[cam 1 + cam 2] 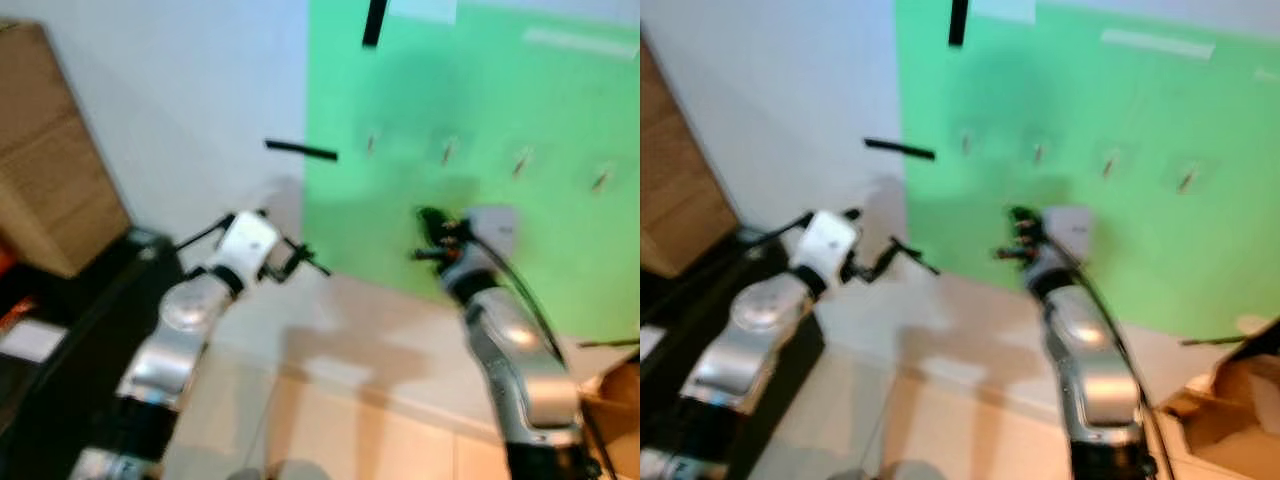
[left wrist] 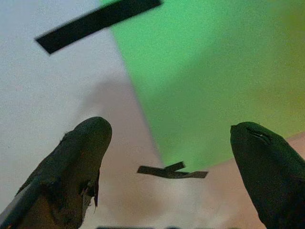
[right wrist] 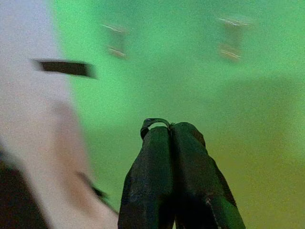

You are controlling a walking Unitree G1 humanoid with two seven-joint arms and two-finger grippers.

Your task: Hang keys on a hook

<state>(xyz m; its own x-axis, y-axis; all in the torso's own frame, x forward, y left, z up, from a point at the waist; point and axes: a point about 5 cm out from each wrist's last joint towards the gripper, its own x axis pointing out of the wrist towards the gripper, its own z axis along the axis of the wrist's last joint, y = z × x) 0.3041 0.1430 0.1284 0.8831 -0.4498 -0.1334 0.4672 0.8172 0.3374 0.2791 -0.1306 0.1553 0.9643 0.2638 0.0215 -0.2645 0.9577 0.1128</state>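
A flat, matte green panel [image 1: 480, 200] is seen taped against a pale, smooth wall [image 1: 180, 110]. 4 small hooks [image 1: 447, 152] are set in a row across the panel, each a short, slanted peg of pale metal; their exact shape is lost to blur. A strip of black tape [image 1: 300, 151] is laid across the panel's edge at about 9 o'clock from the hooks, and a second strip [image 1: 374, 22] is fixed near the panel's top at 12 o'clock.

The right gripper [image 3: 170, 127] is raised in front of the panel, below the hook row at roughly 6 o'clock from the second hook. Its 2 long black fingers [image 3: 157, 181] are pressed flat together, and a thin, curved loop of dark metal, the key ring [image 3: 153, 122], is pinched between the rounded tips. The rest of the keys cannot be made out. The ring is held apart from the hooks, not yet on any of them.

The left gripper [image 2: 169, 138] is held up near the panel's edge, at 9 o'clock from the right one, with its 2 blunt, rubbery fingers [image 2: 83, 143] spread wide and nothing between them.

A brown cardboard box [image 1: 45, 160] with a ribbed face is stood at the far 9 o'clock side, above a glossy black surface [image 1: 90, 320]. Pale tiled flooring [image 1: 350, 430] is seen below the arms.
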